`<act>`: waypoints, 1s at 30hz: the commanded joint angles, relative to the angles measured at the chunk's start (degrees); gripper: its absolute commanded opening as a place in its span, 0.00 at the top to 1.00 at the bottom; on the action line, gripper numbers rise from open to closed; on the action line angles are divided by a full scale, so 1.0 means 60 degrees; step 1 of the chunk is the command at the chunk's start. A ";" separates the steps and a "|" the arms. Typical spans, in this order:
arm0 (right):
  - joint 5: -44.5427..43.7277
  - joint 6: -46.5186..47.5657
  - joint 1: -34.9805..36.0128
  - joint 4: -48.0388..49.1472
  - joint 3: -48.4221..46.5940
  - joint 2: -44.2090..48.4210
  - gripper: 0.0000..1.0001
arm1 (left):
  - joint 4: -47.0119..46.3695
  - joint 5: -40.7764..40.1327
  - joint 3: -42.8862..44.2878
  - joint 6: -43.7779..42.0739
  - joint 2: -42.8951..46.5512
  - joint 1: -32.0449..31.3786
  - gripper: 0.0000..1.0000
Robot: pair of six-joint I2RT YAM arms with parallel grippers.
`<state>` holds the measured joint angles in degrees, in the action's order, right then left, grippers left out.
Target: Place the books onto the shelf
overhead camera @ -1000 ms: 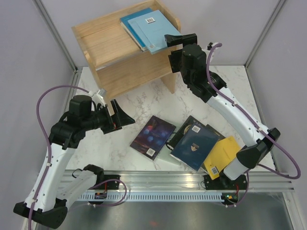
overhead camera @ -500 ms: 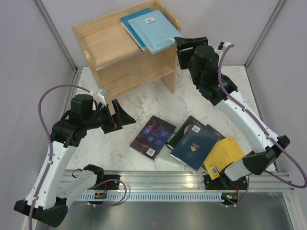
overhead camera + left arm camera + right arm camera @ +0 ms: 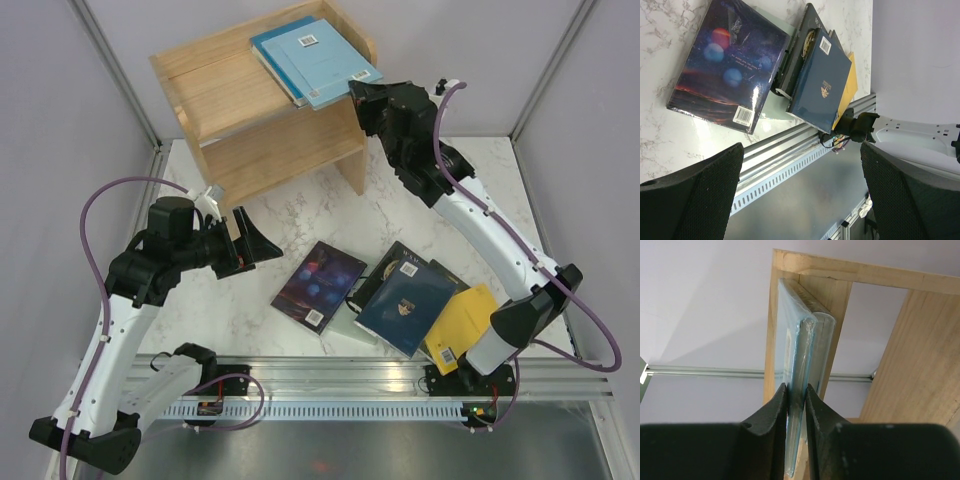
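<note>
Closing in from wide apart a second ago, the right fingers now pinch the overhanging edge of the pale blue book, which lies on a teal book atop the shelf at the bench's 11 o'clock. Out at 8 o'clock the left fingers hang spread wide, holding nothing. Two books look shelved; about five, including the purple book, navy book and yellow book, wait around 5 o'clock.

A pale blue book is lying over a teal book on the blond shelf; toward six o'clock, a purple book, navy book and yellow book are showing on the grey-veined white table.
</note>
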<state>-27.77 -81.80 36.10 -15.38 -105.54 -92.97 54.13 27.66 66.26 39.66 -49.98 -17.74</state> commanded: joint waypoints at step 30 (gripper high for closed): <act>0.0146 0.1078 -0.0317 0.0087 0.1194 0.1136 0.02 | -0.0218 0.0180 -0.0216 -0.0619 -0.0138 0.0026 0.00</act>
<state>-25.74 -79.18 35.59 -14.44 -103.39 -94.17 53.98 27.64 66.13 38.46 -51.00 -17.74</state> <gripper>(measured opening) 0.980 0.995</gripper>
